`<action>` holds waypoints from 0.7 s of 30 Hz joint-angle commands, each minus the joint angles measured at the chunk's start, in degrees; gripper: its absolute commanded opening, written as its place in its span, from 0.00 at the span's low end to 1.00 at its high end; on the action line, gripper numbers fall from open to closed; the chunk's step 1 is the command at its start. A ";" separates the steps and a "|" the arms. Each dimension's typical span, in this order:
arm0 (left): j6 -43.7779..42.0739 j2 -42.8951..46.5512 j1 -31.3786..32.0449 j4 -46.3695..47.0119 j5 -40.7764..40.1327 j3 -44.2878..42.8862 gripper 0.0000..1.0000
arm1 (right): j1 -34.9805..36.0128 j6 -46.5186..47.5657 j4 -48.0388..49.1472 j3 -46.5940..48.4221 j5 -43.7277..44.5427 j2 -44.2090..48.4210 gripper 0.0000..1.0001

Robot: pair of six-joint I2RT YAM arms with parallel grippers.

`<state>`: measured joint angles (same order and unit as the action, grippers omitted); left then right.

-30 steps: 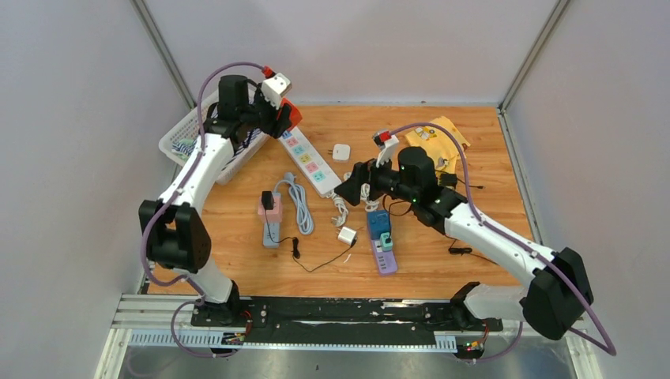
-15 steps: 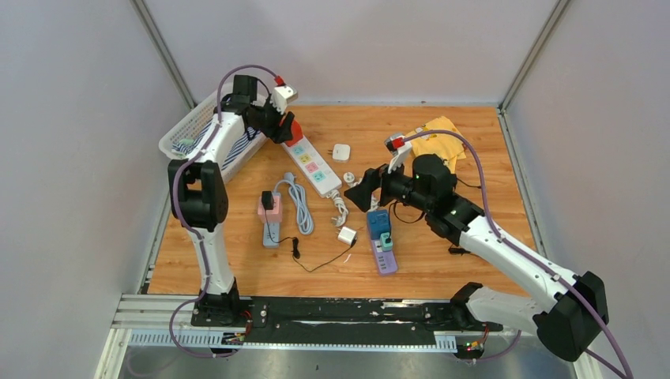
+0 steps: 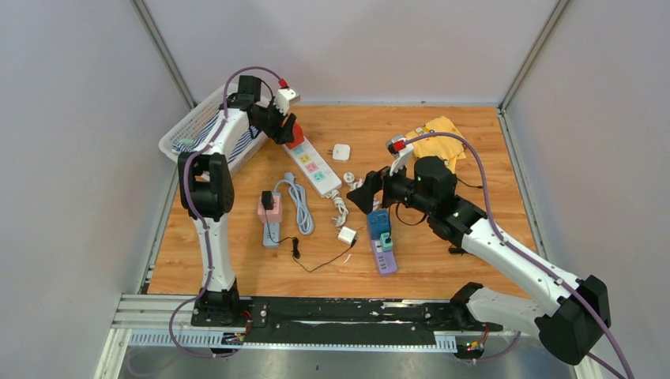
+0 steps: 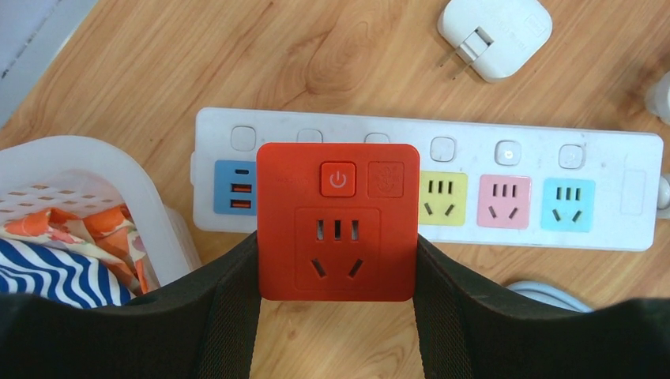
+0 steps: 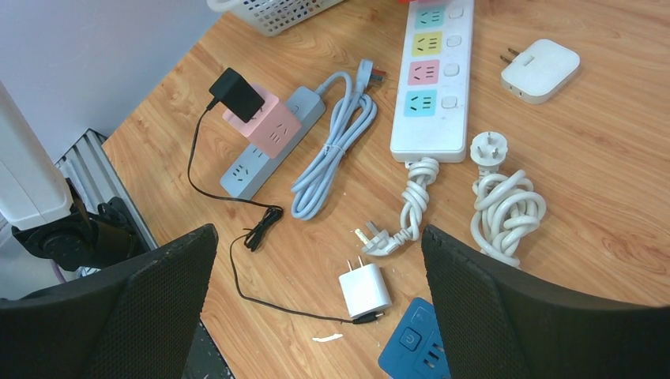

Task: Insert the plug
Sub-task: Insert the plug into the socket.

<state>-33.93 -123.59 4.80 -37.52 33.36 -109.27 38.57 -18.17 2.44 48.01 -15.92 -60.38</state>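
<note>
Pinching the red adapter (image 4: pixel 337 197), the left hand (image 4: pixel 337 272) hangs over the power strip (image 4: pixel 513 162).

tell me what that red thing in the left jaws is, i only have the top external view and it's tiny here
observer: It is a square red plastic socket adapter. The left jaws grip it by its two side edges, and its face, with a power button and pin slots, points at the left wrist camera.
operator: which sockets next to it are free
observer: On the long white power strip behind it, the yellow socket, pink socket and cyan socket are all empty.
</note>
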 commanded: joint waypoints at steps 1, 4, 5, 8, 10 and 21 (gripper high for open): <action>-0.05 -1.50 -0.83 -0.81 1.42 -2.44 0.00 | -0.49 1.43 -0.73 -0.99 1.66 2.05 1.00; 0.01 -2.42 -0.92 -0.80 2.05 -2.98 0.00 | -0.46 1.64 -0.76 -0.91 1.96 2.40 1.00; 0.08 -2.75 -0.96 -0.80 2.27 -3.28 0.00 | -0.48 1.67 -0.77 -0.98 2.07 2.50 1.00; 0.18 -3.61 -1.01 -1.07 2.24 -3.90 0.00 | -0.48 1.79 -0.76 -0.90 2.28 2.46 1.00; 0.23 -4.12 -1.13 -1.13 2.30 -4.29 0.00 | -0.49 1.88 -0.77 -0.90 2.29 2.53 1.00; 0.78 -4.93 -2.22 -1.08 2.09 -6.56 0.00 | -0.50 2.14 -0.90 -1.19 3.04 2.90 1.00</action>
<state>-33.74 -127.90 3.60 -39.00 34.37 -113.38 38.57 -16.82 1.76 47.57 -13.87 -58.43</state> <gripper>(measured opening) 0.615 0.999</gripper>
